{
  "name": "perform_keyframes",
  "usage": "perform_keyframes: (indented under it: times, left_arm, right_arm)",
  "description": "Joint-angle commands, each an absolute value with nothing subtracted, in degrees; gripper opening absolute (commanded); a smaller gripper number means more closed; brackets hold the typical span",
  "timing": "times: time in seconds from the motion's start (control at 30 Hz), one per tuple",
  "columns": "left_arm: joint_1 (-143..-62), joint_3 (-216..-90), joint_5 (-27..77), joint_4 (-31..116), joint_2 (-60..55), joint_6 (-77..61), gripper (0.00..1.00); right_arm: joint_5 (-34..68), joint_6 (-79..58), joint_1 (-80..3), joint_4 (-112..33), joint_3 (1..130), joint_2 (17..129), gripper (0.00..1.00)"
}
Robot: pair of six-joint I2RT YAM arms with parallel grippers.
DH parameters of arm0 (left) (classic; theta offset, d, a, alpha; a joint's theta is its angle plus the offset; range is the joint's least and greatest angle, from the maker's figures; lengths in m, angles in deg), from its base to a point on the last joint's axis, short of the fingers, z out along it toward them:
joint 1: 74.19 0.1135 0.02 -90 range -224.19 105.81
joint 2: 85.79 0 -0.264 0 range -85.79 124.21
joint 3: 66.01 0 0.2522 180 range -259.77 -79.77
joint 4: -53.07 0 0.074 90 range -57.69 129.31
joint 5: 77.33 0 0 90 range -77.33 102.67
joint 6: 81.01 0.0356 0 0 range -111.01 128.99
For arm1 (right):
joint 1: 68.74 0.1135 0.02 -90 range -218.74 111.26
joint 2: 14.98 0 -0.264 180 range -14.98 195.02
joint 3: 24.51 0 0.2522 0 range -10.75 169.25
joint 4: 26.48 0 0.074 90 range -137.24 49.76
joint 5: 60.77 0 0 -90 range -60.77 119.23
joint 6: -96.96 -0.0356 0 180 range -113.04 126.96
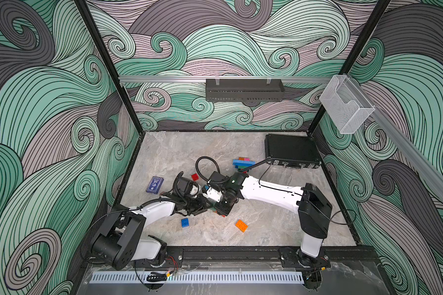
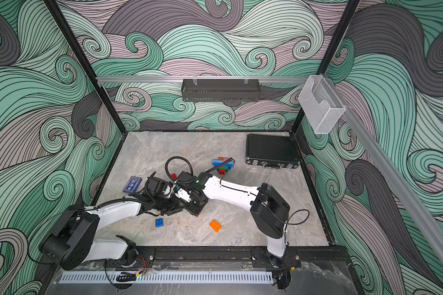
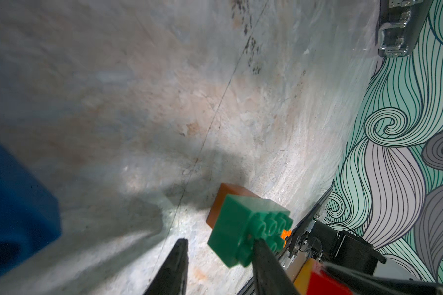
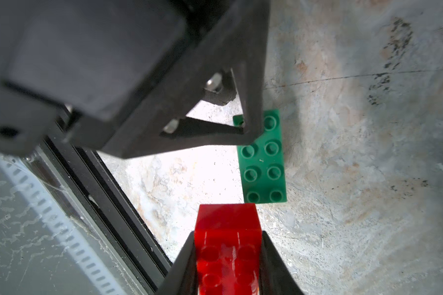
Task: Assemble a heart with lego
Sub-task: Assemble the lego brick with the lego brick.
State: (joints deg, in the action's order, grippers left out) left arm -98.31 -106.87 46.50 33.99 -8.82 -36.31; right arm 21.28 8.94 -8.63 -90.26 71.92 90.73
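Observation:
A green oblong lego brick sits on top of an orange-brown brick, studs up. My left gripper stands open with nothing between its fingers. One fingertip rests on the end of that green brick. My right gripper is shut on a red brick and holds it right by the green brick's other end. In both top views the two grippers meet at mid-table and hide the green brick. A partly built stack of coloured bricks sits further back.
Loose bricks lie around: a red one, a dark blue one and an orange one. A flat dark blue card box lies at the left. A black case stands at the back right. A black rail edges the front.

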Motion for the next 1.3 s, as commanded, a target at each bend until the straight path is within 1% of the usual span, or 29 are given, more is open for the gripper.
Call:
perform_keyframes:
  times: [0.0,0.13,0.4,0.57,0.83,1.1,1.27]
  left_arm:
    - [-98.1,-108.0,44.5,32.7,-10.5,-37.1,0.43]
    - [-98.1,-108.4,44.8,31.8,-12.6,-37.8,0.46]
    - [-97.6,-107.2,45.0,32.1,-13.7,-38.7,0.46]
    - [-97.4,-106.3,45.9,33.9,-12.9,-38.8,0.47]
    - [-97.5,-103.2,49.5,43.3,-10.3,-42.0,0.47]
    - [-97.4,-101.2,49.7,47.2,-8.7,-43.3,0.46]
    - [-97.4,-100.7,49.0,46.7,-8.4,-42.9,0.46]
  right_arm:
    - [24.6,11.2,-9.1,-91.2,71.5,90.1,0.27]
    - [24.5,13.7,-9.4,-91.3,71.5,90.8,0.27]
    - [23.3,20.3,-9.6,-92.2,73.6,93.1,0.27]
    - [24.0,21.0,-9.6,-92.3,74.8,95.0,0.28]
    - [25.2,20.8,-9.9,-92.3,76.2,96.9,0.28]
    - [23.8,20.6,-10.0,-92.5,76.8,98.1,0.27]
    - [23.9,20.5,-10.0,-92.6,76.9,99.3,0.27]
